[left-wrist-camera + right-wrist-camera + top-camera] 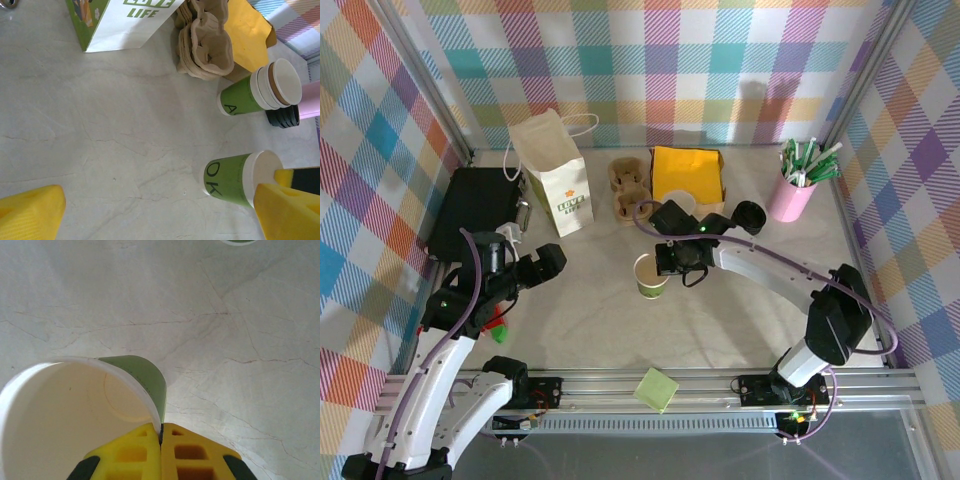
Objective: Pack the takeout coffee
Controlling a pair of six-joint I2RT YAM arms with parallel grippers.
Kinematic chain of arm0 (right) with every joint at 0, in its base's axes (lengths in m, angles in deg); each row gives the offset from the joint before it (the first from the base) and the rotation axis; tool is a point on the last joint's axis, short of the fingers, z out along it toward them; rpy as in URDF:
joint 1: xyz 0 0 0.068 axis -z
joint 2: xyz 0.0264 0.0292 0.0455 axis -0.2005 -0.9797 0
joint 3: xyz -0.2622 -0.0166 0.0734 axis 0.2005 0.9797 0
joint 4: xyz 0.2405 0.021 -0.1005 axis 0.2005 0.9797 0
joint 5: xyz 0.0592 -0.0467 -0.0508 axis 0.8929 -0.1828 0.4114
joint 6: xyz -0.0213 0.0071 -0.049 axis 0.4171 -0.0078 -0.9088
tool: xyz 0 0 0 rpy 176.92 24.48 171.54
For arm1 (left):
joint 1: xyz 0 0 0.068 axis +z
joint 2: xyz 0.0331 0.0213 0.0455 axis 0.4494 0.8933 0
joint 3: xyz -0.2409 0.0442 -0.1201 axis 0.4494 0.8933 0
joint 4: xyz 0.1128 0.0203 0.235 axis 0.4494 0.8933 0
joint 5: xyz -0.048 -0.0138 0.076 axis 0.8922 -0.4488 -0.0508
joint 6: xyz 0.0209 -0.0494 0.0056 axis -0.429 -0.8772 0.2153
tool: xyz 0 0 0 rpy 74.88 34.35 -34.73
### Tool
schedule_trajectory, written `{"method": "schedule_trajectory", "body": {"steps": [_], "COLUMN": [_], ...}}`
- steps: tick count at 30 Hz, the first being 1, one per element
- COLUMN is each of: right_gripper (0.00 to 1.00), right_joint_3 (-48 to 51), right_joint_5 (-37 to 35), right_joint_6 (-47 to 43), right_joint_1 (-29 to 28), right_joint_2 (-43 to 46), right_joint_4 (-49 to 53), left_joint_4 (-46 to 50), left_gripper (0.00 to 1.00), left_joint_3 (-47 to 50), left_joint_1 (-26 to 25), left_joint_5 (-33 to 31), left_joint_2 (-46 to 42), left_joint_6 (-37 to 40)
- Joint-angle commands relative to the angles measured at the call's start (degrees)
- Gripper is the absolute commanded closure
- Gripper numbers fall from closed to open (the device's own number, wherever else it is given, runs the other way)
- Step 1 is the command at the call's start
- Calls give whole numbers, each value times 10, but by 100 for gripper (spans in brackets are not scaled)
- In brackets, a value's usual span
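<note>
takeout coffee [650, 276] hangs upright just above the pale tabletop, mouth up; right pincer [161, 432] clamps its rim, left pincer [555, 262] apart.

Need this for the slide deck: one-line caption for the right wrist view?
Right gripper shut on the rim of the empty takeout coffee cup, pale marbled tabletop behind.

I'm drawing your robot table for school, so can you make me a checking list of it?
Surface: pale marbled tabletop, no spills seen.
Job's things: small cream-and-green paper cup, upright, empty; white-and-green paper bag standing.
Clutter: cup stack, black lids, brown cardboard carriers, yellow napkins, pink cup of sticks, black box, green sticky note.
Grippers: right gripper shut on the cup's rim; left gripper open, empty.
Cables: purple cables along both arms.
Surroundings: colourful checked walls, metal frame.
</note>
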Motion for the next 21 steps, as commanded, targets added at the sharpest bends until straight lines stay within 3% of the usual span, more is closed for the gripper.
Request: {"method": "schedule_trajectory", "body": {"steps": [1,17,21], "right_gripper": [97,94,86], "right_joint_3": [6,28,29], "right_joint_5": [4,-3,-1], "right_joint_6": [9,18,20], "right_joint_1": [-5,-5,-5], "right_joint_2": [-7,-27,-33], "right_joint_4": [-9,-21,-21], "left_joint_4": [-10,-4,-1], "left_gripper": [4,4,4], "left_joint_3": [7,10,10], "left_joint_1": [-6,-6,-6], "left_joint_5": [2,-4,-6], "left_joint_2": [1,1,-2], "left_joint_6": [-5,-6,-6]}}
